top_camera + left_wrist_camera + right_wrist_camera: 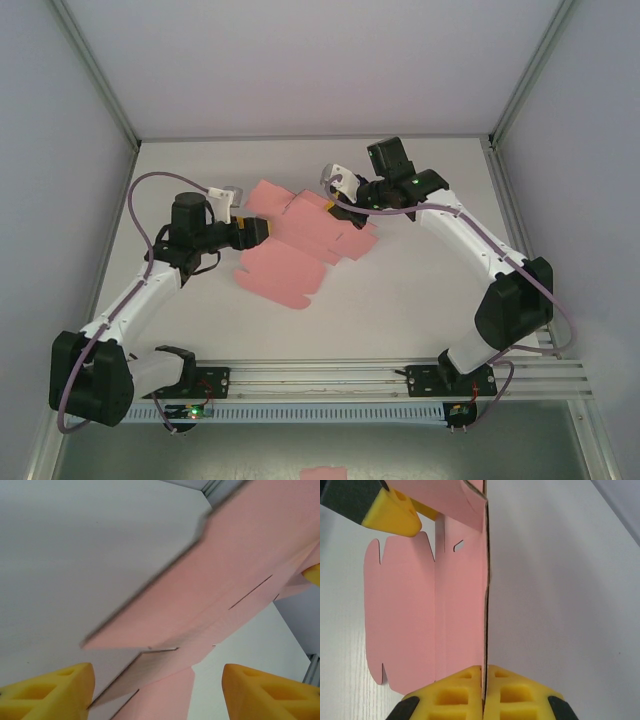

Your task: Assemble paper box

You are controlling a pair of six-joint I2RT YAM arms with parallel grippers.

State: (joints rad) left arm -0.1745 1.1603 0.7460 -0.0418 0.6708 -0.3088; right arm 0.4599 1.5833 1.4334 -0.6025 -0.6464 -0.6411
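Paper box point(410, 610) within right end effector point(483, 672)

Bright, even light with soft shadows; the paper box point(225, 580) blurs close-up.

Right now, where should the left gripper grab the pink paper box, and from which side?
Probably the left-edge flap of the paper box, coming in sideways from the left. That flap looks lifted off the table and is thin enough to slip between the fingers of the open left gripper. The right gripper pinches the opposite edge, so the left side is free.
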